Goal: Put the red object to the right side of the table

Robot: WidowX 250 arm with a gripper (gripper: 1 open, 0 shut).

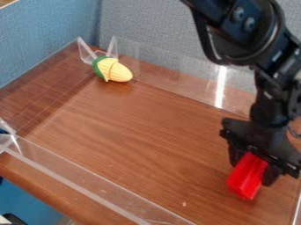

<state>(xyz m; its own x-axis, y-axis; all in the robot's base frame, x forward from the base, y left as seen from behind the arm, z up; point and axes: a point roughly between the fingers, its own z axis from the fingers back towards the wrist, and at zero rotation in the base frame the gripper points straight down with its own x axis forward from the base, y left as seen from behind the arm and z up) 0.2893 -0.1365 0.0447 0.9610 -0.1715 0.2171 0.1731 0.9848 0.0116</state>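
The red object (248, 177) is a bright red bar, standing on end and tilted, its lower end at or just above the table (129, 123) near the right front corner. My gripper (255, 156) comes down from above and is shut on the red object's upper part; its black fingers (238, 146) straddle the block. The arm's dark links rise to the upper right of the view.
A yellow-and-green corn toy (113, 69) lies at the back left by the clear acrylic wall (94, 53). Low clear walls edge the tabletop on all sides, with the front wall (83, 189) close to the camera. A blue panel stands behind.
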